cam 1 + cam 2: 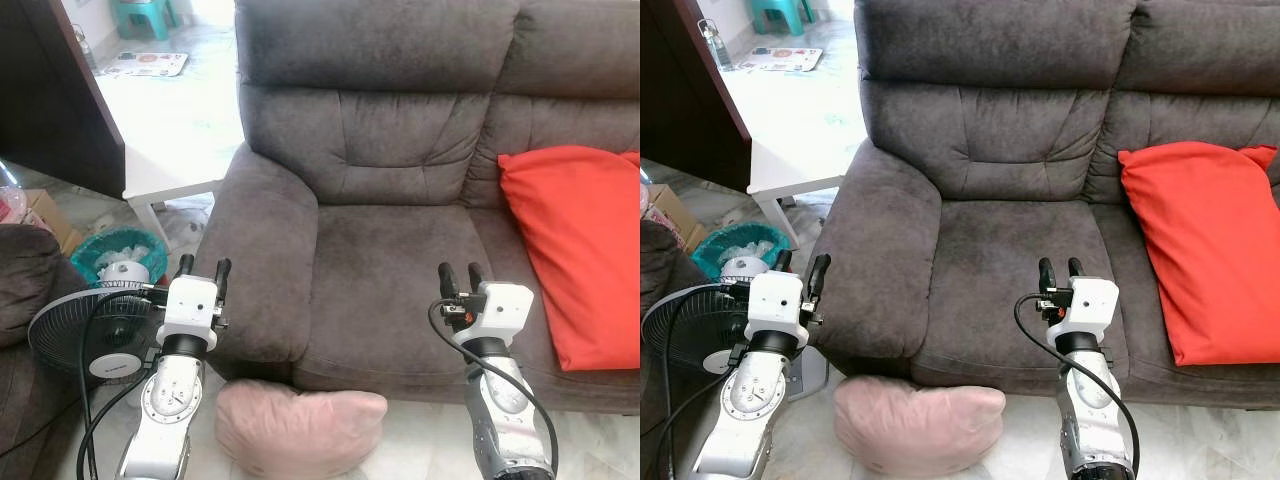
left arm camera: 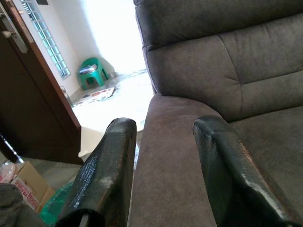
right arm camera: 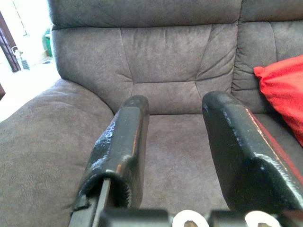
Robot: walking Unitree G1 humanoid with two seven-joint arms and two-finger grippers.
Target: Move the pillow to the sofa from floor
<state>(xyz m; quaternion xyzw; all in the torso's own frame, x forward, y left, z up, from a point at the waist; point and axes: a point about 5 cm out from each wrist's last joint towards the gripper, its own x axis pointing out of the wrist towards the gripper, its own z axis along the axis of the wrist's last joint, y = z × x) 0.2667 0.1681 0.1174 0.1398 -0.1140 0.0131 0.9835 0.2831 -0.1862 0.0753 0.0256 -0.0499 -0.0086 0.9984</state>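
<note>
A pale pink pillow [image 1: 300,428] lies on the floor against the front of the dark grey sofa [image 1: 390,250], between my two arms. My left gripper [image 1: 204,267] is raised above and left of the pillow, by the sofa's armrest [image 2: 175,156], open with nothing between its fingers. My right gripper [image 1: 460,277] hovers over the front of the seat cushion [image 3: 175,156], up and right of the pillow, also open and empty.
A red cushion [image 1: 575,250] leans on the sofa's right seat. Left of the sofa stand a black floor fan [image 1: 95,335], a teal basket [image 1: 115,250], a white low table [image 1: 165,140] and a dark wooden door [image 1: 50,90].
</note>
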